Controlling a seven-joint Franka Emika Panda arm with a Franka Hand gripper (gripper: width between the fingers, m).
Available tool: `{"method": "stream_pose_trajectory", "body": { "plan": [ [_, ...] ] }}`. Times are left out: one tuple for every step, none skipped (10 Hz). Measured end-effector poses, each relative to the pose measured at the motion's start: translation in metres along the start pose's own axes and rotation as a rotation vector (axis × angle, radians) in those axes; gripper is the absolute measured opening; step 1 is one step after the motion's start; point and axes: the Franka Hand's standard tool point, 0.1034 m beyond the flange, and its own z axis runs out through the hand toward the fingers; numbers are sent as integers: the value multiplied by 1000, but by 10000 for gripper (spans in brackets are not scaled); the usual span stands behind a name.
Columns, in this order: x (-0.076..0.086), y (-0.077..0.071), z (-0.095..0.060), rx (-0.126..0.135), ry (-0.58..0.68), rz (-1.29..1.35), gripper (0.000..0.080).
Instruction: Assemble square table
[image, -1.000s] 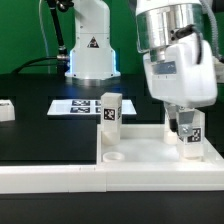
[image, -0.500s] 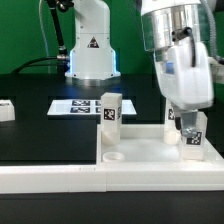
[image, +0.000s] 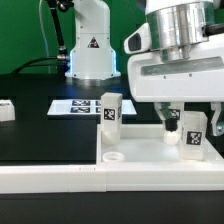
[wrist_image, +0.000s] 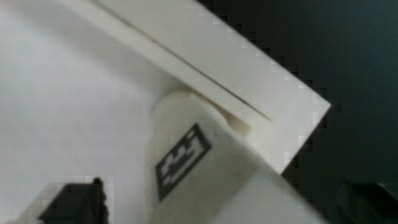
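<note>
So right up front there's a long white wall (image: 50, 178) running across the black table (image: 40, 135). The square tabletop (image: 140, 155) lies flat just behind it, in the exterior view's right half. One corner socket (image: 112, 157) shows as a round hole in the tabletop's near-left corner. Level with it, toward the exterior view's right, a tagged leg (image: 193, 135) stands upright just beside the raised rim. The gripper (image: 193, 130) hangs low over that leg with its jaws spread wide and a dark finger (image: 171, 122) on either side. In the wrist view both fingertips sit well clear of the leg, so it's got hold of nothing. The same view puts the leg's end right by the rim's corner, but I can't tell if it's seated in a socket. A second leg (image: 110, 112) stands upright at the tabletop's far-left corner, tag facing the camera. Behind all that the marker board (image: 72, 106) lies flat on the table, a small white piece (image: 5, 110) sits at the exterior view's left edge, and the arm's base (image: 90, 50) is at the very back
</note>
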Motion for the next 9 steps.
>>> {"method": "stream_pose_trajectory", "body": {
  "plan": [
    [-2, 0, 0, -13, -4, -96, 646],
    [-5, -2, -3, -61, -18, -326, 649],
    [-4, -2, -4, -89, -25, -503, 649],
    [-4, 0, -2, -95, -32, -503, 649],
    [-4, 0, -2, -95, -30, -474, 649],
    [-4, 0, -2, -95, -30, -467, 554],
    [-4, 0, -2, -95, -28, -429, 372],
    [-5, -1, -2, -94, -26, -332, 285],
    [-5, -1, -2, -94, -22, -259, 285]
  ]
}}
